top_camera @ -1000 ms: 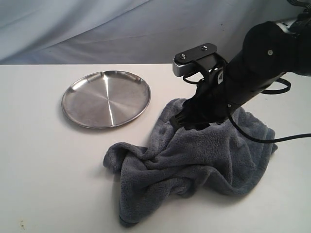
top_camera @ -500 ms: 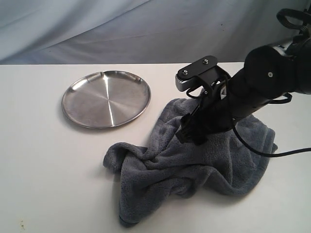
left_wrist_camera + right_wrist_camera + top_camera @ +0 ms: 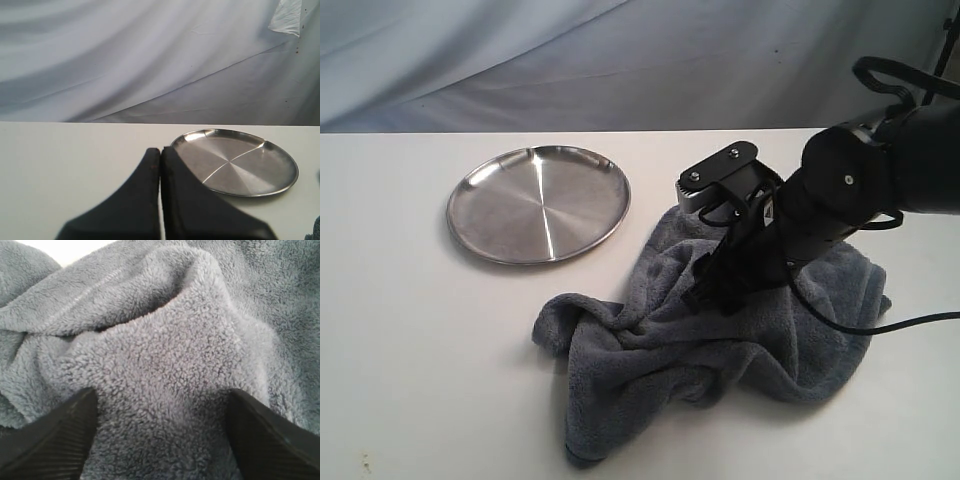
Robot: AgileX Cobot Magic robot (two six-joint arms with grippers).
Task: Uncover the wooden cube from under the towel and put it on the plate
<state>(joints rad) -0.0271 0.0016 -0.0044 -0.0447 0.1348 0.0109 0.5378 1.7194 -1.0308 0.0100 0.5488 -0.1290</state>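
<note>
grey towel (image 3: 720, 340), one; steel plate (image 3: 538, 203), one

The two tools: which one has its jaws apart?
The right tool, jaws spread over the towel; the left tool is shut tight, pointed toward the plate.

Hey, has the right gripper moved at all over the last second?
Yes. The right gripper has dropped lower toward the towel and drifted slightly farther from the plate, which stayed put.
</note>
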